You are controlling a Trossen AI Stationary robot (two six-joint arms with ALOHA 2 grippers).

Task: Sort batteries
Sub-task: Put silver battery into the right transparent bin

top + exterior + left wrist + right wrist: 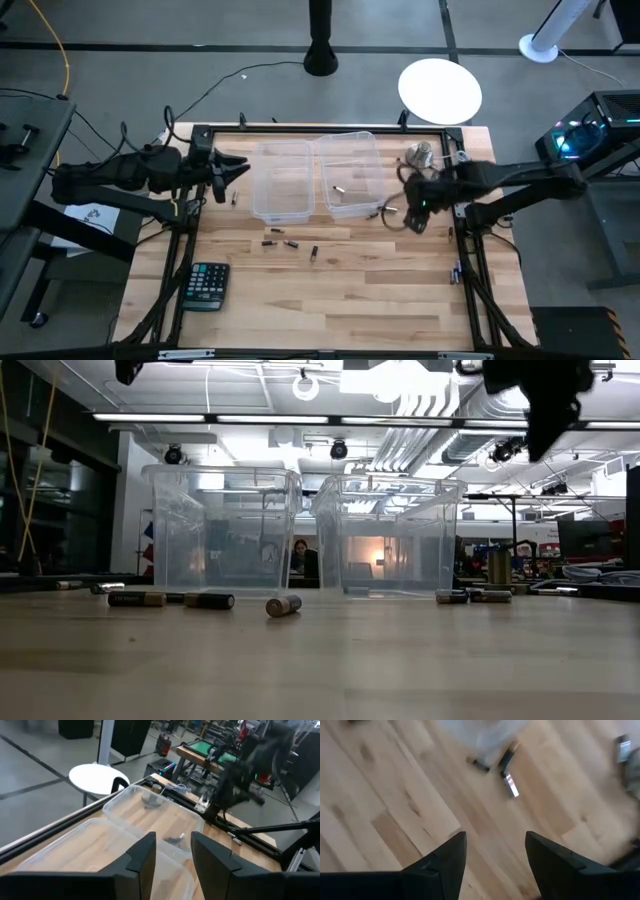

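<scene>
Batteries lie loose on the worktop, four in a short row well below and right of the left tool, which hovers with its fingers apart and empty beside the left clear bin. One cell rests inside the right clear bin. Two or three more sit just beneath the right tool, wide and empty. Best next: descend squarely over one cell, fingers straddling its length, then close gently.
</scene>
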